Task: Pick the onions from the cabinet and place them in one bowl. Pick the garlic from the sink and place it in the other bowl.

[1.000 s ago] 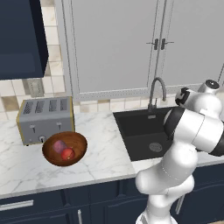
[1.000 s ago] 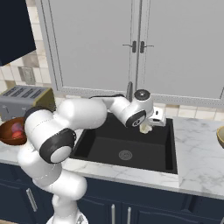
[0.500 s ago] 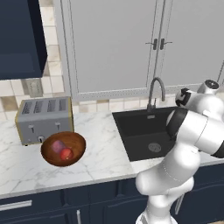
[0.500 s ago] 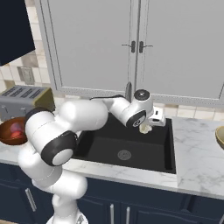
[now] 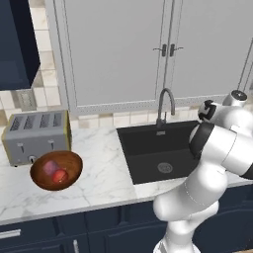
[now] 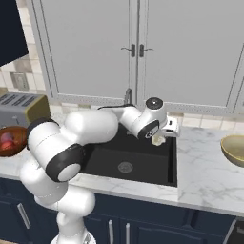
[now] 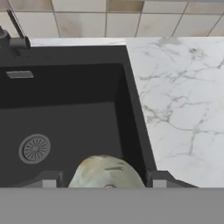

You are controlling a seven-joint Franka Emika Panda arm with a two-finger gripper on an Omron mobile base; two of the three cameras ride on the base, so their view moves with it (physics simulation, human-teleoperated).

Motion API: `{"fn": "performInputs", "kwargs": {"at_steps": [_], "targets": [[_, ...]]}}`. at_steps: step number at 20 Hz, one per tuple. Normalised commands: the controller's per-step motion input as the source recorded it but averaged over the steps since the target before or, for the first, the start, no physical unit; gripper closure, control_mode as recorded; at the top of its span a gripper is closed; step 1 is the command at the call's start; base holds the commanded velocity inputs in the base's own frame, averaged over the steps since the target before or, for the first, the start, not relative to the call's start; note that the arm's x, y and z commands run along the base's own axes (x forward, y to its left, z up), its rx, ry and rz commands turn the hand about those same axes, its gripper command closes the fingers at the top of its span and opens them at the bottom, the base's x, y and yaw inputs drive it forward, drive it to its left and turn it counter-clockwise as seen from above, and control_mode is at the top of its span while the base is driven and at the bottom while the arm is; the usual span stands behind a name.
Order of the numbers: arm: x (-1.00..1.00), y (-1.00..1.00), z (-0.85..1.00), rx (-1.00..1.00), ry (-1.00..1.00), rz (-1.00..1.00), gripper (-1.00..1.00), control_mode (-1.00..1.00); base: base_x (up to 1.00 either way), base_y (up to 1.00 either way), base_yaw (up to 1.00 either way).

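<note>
Barely shifting since a second ago, the tool (image 6: pixel 159 139) is hanging over the black rectangular sink (image 6: pixel 128 164), jaws clamping the small cream-white garlic bulb (image 7: pixel 106 172), lifted clear for carrying toward the empty yellowish bowl (image 6: pixel 233 149) on the tabletop (image 6: pixel 209 176).

Both base views look forward and down from behind the pincer (image 6: pixel 158 139), sharing the sink (image 5: pixel 163 150) beneath it, while the hand view peers closely past it at the counter (image 7: pixel 183 105).

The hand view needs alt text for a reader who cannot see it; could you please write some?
A pale garlic bulb sits between the gripper's two dark fingertips, above a black sink with a round steel drain. White marble counter lies to the right, tiled wall beyond.
</note>
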Motion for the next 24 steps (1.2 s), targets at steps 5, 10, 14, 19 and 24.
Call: {"fn": "performInputs", "kwargs": {"at_steps": [5,10,14,19,24], "targets": [[0.00,0.00,0.00,0.00,0.00,0.00,1.00,1.00,0.10,-0.48,0.00],[0.00,0.00,0.00,0.00,0.00,0.00,1.00,1.00,0.11,-0.48,0.00],[0.00,0.00,0.00,0.00,0.00,0.00,1.00,1.00,0.09,-0.44,0.00],[0.00,0.00,0.00,0.00,0.00,0.00,1.00,1.00,0.02,-0.35,-0.01],[0.00,0.00,0.00,0.00,0.00,0.00,1.00,1.00,0.11,-0.40,0.00]]}}
